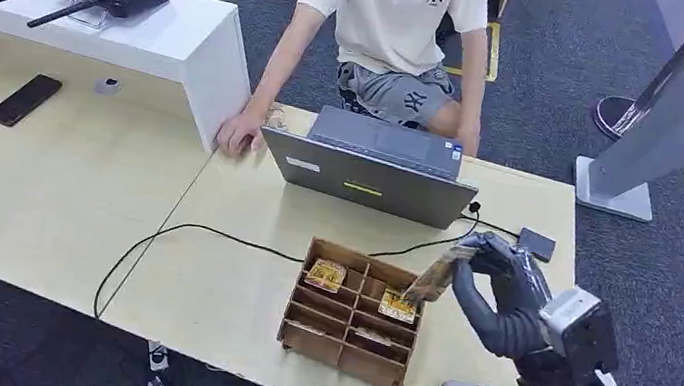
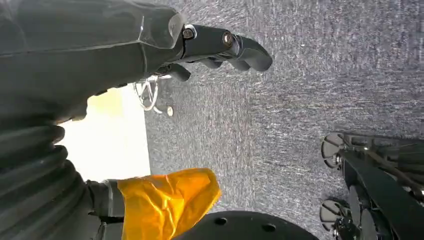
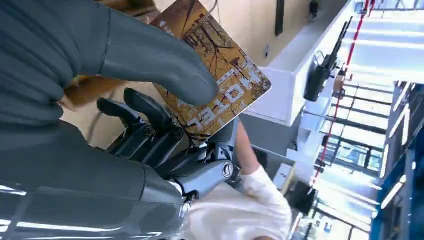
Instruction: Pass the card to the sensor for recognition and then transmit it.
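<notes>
The counter (image 1: 64,204) spreads pale and broad before me, a person (image 1: 381,27) seated across it behind a grey laptop (image 1: 371,172). Nearer lies a wooden tray (image 1: 336,349) of compartments, some holding cards. Just beyond my right hand (image 1: 496,290) sits a small dark sensor (image 1: 536,244), cabled toward the laptop. That hand pinches the card (image 3: 220,85) between thumb and fingers, above the tray's far right corner. I judge it light, stiff and slick, best held by one end so the printed face stays free. There is open counter between tray, laptop and sensor. My left hand (image 2: 220,47) hangs over carpet, fingers loosely curled, holding nothing.
</notes>
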You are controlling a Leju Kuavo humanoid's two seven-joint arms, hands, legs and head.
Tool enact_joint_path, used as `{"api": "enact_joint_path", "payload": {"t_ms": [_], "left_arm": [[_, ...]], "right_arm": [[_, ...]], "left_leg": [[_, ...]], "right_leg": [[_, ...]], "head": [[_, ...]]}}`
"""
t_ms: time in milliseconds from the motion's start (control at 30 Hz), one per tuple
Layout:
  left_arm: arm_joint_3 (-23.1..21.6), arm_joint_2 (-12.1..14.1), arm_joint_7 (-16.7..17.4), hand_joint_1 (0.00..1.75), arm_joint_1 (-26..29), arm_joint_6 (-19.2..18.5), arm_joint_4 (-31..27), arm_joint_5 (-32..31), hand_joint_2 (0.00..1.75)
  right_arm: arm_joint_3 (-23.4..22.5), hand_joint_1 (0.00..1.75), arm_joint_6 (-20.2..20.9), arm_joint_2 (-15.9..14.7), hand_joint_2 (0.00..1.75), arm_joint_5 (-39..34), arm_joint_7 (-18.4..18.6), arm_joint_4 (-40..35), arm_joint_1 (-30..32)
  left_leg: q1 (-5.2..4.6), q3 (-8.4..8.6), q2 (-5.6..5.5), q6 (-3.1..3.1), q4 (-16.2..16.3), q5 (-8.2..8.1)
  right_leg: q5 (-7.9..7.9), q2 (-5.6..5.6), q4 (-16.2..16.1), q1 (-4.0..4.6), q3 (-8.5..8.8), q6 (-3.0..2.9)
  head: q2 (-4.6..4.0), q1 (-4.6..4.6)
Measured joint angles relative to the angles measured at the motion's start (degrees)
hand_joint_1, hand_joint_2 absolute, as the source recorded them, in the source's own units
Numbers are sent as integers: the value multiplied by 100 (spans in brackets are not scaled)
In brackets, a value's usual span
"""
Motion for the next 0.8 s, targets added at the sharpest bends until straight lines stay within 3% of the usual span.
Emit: {"api": "enact_joint_path", "payload": {"t_ms": [367,567,800], "left_arm": [[-448,54,144,0,-135,-125,0,-478,175],[-723,55,306,0,-244,-179,0,-645,175],[-1012,44,474,0,-366,-205,0,-699,175]], "right_arm": [[976,175,-581,1079,175,1343,1005,1347,-2296],[1084,175,-1005,1667,175,2302,1344,2551,-3260],[948,175,-1583,2061,175,3116,1486,3920,-4006]], "left_leg": [[3,0,0,-13,0,9],[2,-1,-5,-11,0,11],[2,-1,-8,-11,2,12]], "right_leg": [[3,5,8,2,-6,-4],[3,0,8,1,-5,-4],[4,-2,8,1,-5,-3]], "head": [[0,-2],[0,4],[0,2]]}}
